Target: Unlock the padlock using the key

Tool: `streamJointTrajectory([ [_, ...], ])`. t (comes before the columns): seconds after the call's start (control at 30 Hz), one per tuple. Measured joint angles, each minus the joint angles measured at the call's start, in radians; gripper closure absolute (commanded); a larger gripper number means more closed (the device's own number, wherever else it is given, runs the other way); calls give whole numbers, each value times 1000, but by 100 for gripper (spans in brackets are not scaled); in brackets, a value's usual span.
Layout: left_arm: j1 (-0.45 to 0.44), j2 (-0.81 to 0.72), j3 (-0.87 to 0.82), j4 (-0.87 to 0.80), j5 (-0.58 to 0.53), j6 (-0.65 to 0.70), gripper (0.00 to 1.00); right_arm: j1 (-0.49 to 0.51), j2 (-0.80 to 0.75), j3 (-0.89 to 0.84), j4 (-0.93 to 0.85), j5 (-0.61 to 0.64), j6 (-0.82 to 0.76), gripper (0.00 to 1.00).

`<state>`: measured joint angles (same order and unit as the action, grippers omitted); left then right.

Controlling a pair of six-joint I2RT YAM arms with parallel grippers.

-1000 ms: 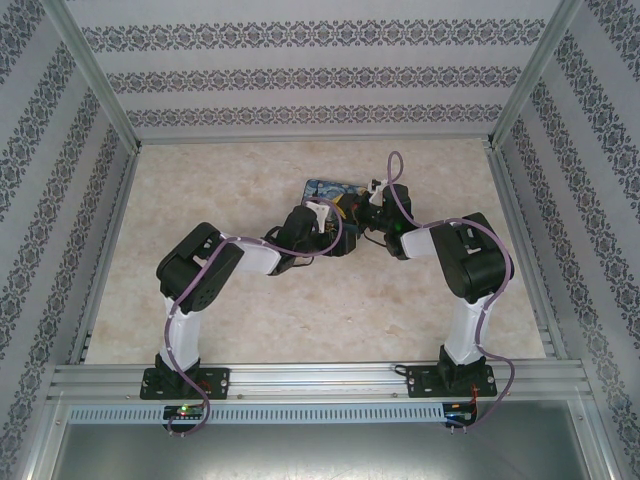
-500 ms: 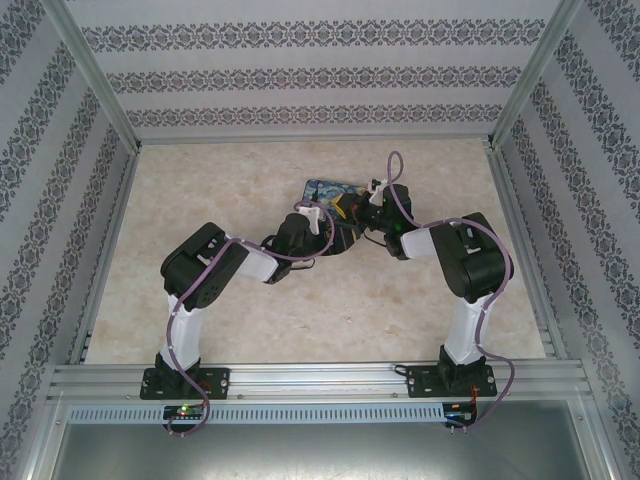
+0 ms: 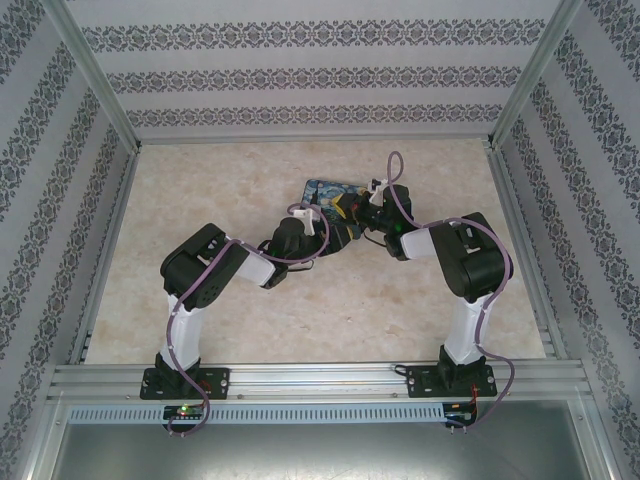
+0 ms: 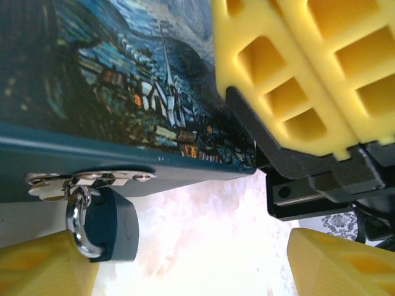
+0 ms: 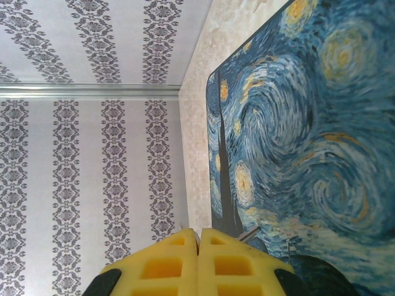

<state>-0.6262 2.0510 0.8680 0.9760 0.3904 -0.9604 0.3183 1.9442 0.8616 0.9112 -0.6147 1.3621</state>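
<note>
Two grippers at the painted box, padlock hanging locked from its hasp

Two arms meet at the swirl-painted box near the middle of the table. The padlock hangs by its silver shackle from the metal hasp on the box's edge, its dark blue body just beside one yellow finger of the left gripper, whose jaws stand wide apart. The right gripper rests over the box lid, jaws pressed together. A thin metal sliver juts beside its tips; I cannot tell whether it is pinched.
</note>
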Motion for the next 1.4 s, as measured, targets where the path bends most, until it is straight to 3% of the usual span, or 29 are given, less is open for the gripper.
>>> streamJointTrajectory([
  [0.43,0,0,-3,0,-24,-17,33,0,3,-2,16,0,1,100],
  [0.67,2,0,-12,-26,-56,-13,25,0,7,-2,25,0,1,100],
  [0.83,2,0,-12,-24,-56,-13,26,0,7,-2,26,0,2,100],
  [1.4,13,22,-9,-27,-66,-9,50,0,9,-2,29,0,4,100],
])
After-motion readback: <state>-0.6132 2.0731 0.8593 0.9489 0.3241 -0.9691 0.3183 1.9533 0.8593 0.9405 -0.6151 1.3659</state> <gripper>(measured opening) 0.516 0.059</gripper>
